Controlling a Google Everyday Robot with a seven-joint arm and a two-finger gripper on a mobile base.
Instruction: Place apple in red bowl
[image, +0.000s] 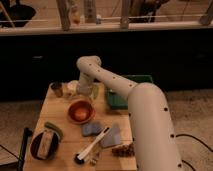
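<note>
On the wooden table (57, 112) the red bowl (81, 111) is seen upright, its mouth turned upward. A paler round patch at its middle is taken for the apple (80, 114); as it is round, no long axis can be made out. Just behind the bowl the gripper (84, 95) is held low and pointed down; whether it is open or closed cannot be told. A green tray (125, 95) is set to the right, with a white cup (72, 86) and a small brown cup (57, 89) behind. Nearer are laid a blue sponge (91, 129), a white-handled brush (94, 147), a grape bunch (122, 149) and a dark bowl (44, 145). Part of the tray is hidden by the arm (145, 115).
</note>
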